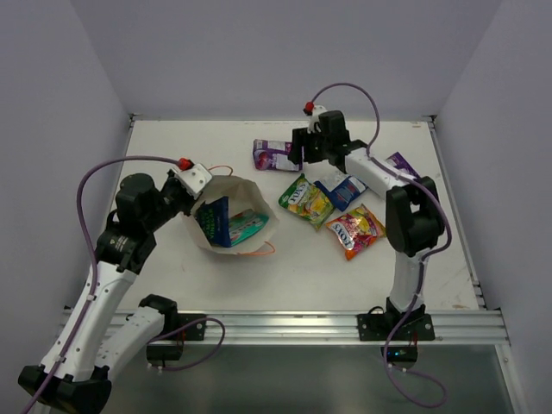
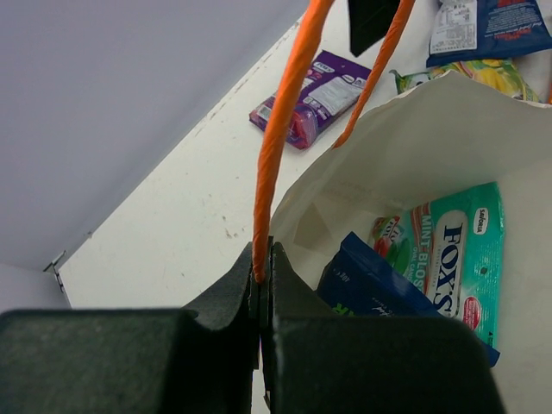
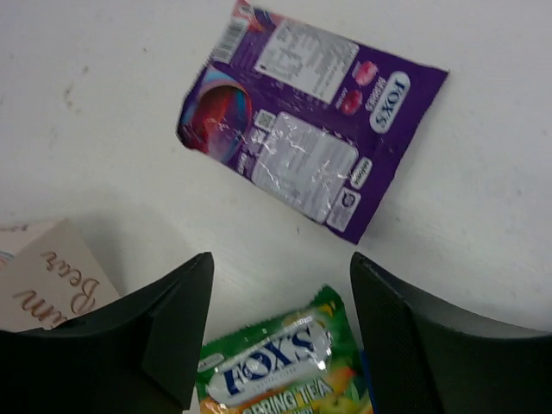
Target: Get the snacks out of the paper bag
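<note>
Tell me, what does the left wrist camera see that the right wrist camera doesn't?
Only the left wrist view: the left gripper pinching the orange handle, and the inside of the paper bag, where a teal packet and a dark blue packet lie. Only the right wrist view: both fingers of the right gripper, standing open above the table, and a beige corner with script lettering, probably the bag's outside. Both: the purple packet and the green-yellow packet lying on the table.
</note>
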`<action>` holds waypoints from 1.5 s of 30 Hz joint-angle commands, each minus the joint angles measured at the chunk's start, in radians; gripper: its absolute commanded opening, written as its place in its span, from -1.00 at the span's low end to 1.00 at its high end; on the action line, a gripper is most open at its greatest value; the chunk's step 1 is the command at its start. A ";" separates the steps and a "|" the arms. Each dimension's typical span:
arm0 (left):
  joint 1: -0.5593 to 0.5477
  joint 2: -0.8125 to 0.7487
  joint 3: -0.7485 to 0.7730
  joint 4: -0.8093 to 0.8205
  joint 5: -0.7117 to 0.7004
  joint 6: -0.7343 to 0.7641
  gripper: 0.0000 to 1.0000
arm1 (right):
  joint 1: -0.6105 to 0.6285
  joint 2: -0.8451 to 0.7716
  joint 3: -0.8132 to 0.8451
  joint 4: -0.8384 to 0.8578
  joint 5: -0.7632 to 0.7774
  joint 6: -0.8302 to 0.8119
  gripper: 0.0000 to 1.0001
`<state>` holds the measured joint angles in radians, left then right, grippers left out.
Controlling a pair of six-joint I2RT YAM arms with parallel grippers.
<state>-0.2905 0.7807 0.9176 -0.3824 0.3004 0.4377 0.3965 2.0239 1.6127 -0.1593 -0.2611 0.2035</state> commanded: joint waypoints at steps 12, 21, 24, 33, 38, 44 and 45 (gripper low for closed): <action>-0.006 -0.015 -0.020 0.051 0.009 0.013 -1.00 | 0.377 -0.708 -0.369 0.056 0.260 0.036 0.49; -0.004 0.000 -0.006 0.056 0.023 -0.011 -1.00 | 0.685 -0.654 -0.422 0.234 0.408 0.175 0.50; -0.006 -0.004 -0.003 0.056 0.023 -0.011 -1.00 | 0.699 -0.578 -0.424 0.271 0.392 0.221 0.50; -0.006 -0.004 0.001 0.057 0.045 -0.025 -1.00 | 0.697 -0.363 -0.401 0.330 0.415 0.301 0.50; -0.006 -0.009 0.012 0.056 0.048 -0.025 -1.00 | 0.697 -0.252 -0.353 0.325 0.392 0.318 0.49; -0.006 -0.008 0.017 0.054 0.051 -0.024 -1.00 | 0.690 -0.172 -0.330 0.351 0.389 0.313 0.36; -0.006 -0.006 0.018 0.054 0.052 -0.024 -1.00 | 0.683 -0.168 -0.330 0.357 0.370 0.310 0.23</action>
<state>-0.2905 0.7795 0.8993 -0.3649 0.3374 0.4286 1.0916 1.8530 1.2282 0.1291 0.1123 0.4980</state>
